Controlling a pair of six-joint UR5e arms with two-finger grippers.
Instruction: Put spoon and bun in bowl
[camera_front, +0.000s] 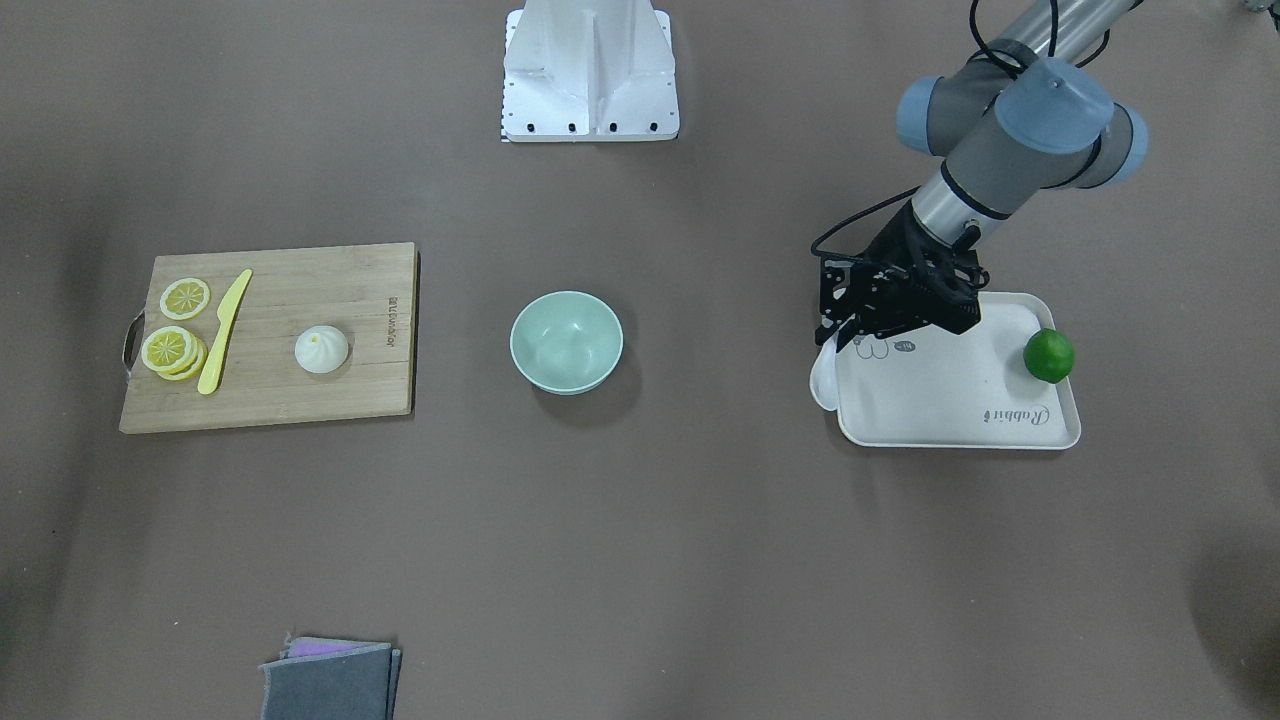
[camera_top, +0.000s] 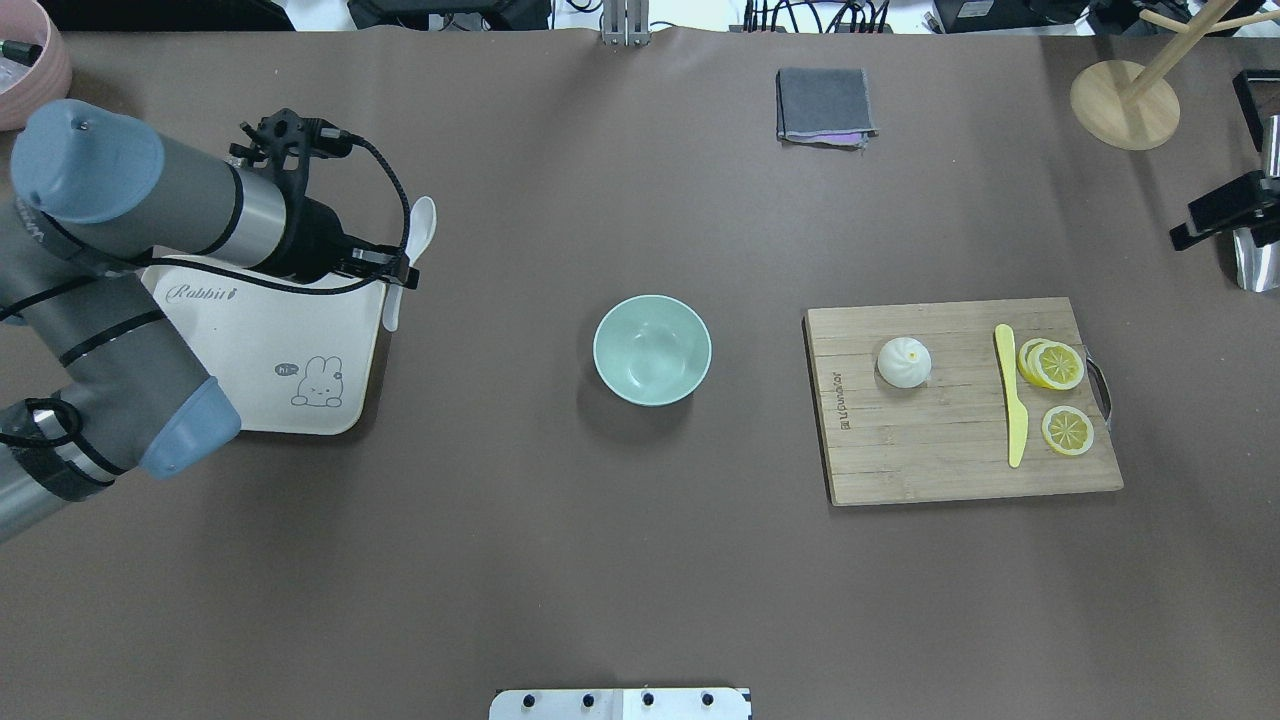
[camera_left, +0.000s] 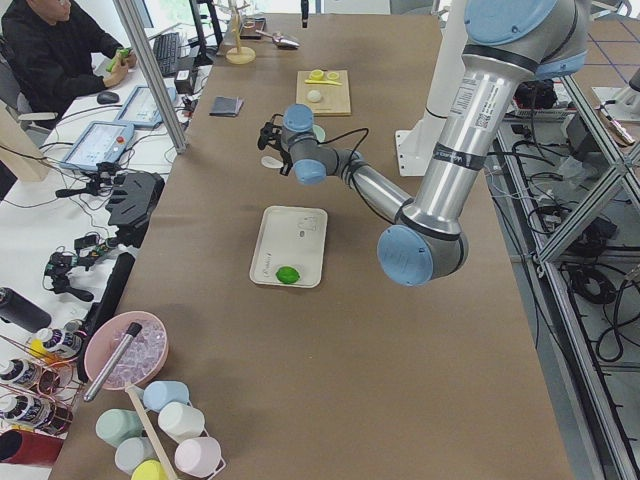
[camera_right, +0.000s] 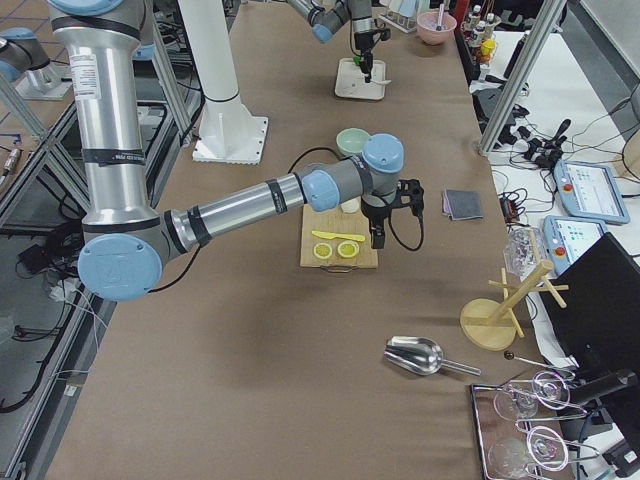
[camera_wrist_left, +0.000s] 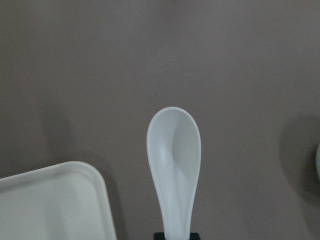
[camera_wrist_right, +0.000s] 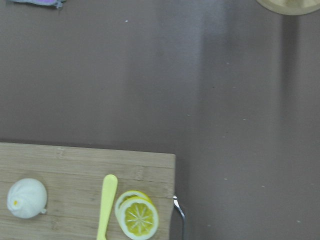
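Observation:
My left gripper is shut on the handle of the white spoon, at the edge of the cream tray. The spoon's scoop sticks out over the brown table beside the tray's corner. The mint-green bowl stands empty in the middle of the table, well apart from the spoon. The white bun lies on the wooden cutting board. My right gripper hangs high near the board; it is wide open.
A green lime lies on the tray. Lemon slices and a yellow plastic knife lie on the board beside the bun. A folded grey cloth and a wooden stand are at the far side.

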